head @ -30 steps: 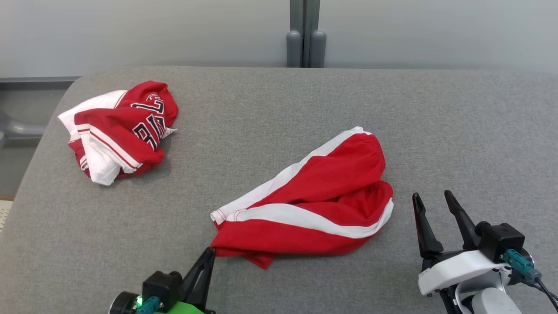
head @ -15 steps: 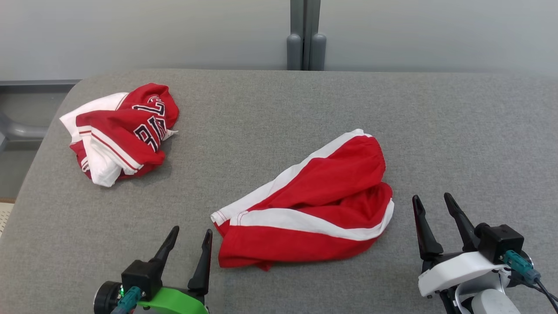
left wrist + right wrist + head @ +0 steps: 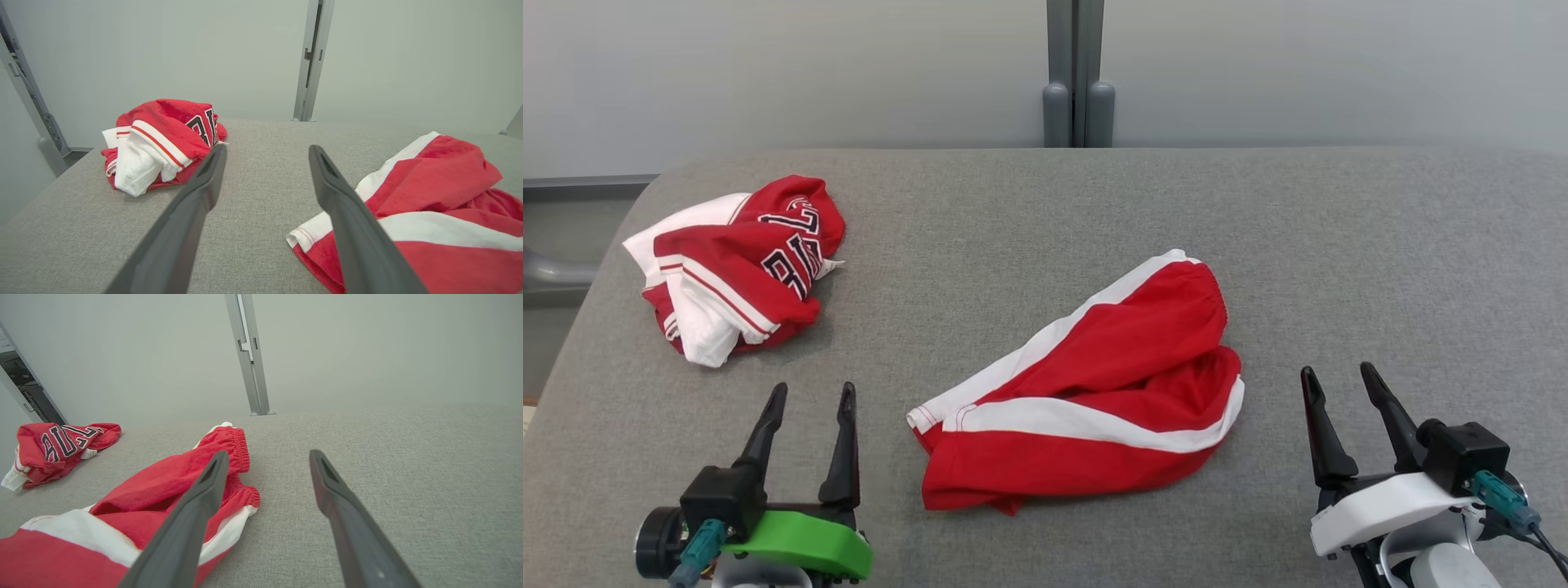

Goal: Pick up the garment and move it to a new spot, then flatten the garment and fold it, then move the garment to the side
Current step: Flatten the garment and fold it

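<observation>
Both tools free, garment down but unflattened.
My left tool [image 3: 807, 396] and right tool [image 3: 1339, 380] stand apart, empty, flanking the red-and-white garment [image 3: 1094, 384] rumpled midway along the near edge of the worktop [image 3: 1013, 212]; I judge flattening, folding and moving aside all remain.

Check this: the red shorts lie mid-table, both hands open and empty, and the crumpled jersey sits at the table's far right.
Wrong side: the head view shows the crumpled jersey at the far left of the table. The red shorts lie mid-table, and the left hand and right hand are open and empty.
</observation>
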Robot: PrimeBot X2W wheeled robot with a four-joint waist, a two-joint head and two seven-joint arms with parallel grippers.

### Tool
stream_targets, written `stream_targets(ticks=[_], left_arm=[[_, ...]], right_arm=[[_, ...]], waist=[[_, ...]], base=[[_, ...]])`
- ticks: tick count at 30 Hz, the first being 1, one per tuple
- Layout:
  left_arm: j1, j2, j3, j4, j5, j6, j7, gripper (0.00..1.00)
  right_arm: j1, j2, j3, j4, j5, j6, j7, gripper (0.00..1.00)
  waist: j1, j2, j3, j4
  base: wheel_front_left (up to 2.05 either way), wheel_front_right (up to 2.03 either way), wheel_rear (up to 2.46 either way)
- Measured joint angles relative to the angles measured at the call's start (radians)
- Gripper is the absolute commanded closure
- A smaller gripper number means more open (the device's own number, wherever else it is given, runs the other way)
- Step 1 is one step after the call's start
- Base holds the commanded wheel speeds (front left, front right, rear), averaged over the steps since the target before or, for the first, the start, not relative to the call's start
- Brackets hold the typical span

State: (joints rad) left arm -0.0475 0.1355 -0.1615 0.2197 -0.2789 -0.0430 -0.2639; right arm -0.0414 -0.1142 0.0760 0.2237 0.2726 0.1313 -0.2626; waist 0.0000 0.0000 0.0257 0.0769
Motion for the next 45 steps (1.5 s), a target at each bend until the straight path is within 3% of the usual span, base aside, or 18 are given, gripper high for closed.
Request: stream_targets(ticks=[11, 45], left_arm=[[0.025, -0.027, 0.096, 0.0, 0.055, -0.03, 0.0, 0.0], [0.031, -0.076, 0.133, 0.048, 0.111, -0.08, 0.0, 0.0]], right_arm=[[0.017, 0.001, -0.008, -0.003, -0.002, 0.0, 0.0, 0.0], [0.019, 0.002, -0.001, 0.017, -0.003, 0.0, 0.0, 0.0]], waist=[[0.0, 0.0, -0.014, -0.014], [0.0, 0.0, -0.03, -0.015]], base=[[0.0, 0.0, 0.0], [0.0, 0.0, 0.0]])
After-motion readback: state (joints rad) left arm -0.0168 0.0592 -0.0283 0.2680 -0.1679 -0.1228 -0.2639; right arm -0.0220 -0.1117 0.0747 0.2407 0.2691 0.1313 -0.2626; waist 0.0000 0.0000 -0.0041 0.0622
